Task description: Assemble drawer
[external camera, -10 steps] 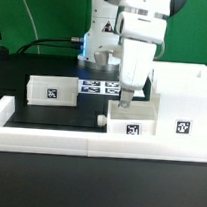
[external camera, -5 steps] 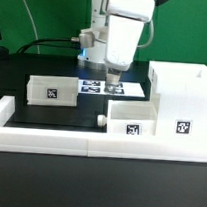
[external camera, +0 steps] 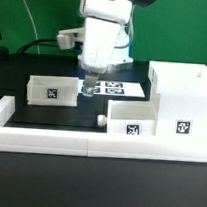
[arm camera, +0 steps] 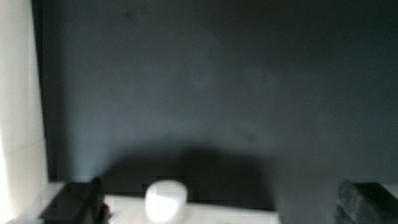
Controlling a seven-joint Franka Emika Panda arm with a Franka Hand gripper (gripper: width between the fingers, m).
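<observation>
Currently our tool (external camera: 90,88) hangs empty at upper centre, fingers parted, above the black desk (external camera: 50,116). Drawer parts wait: one tray (external camera: 51,90) centre-left, another tray (external camera: 129,118) lower centre, touching the shell (external camera: 181,102) at right. Next, we judge, lower onto the lower centre tray's knob.

Hangs near vertical from twelve o'clock in the exterior view, white wrist housing uppermost, end effector (external camera: 90,88) pointing straight down at the surface and holding nothing. In the wrist view only the dark tips of the two fingers (arm camera: 79,201) show, at seven and five o'clock, set well apart with an empty gap between them.
</observation>
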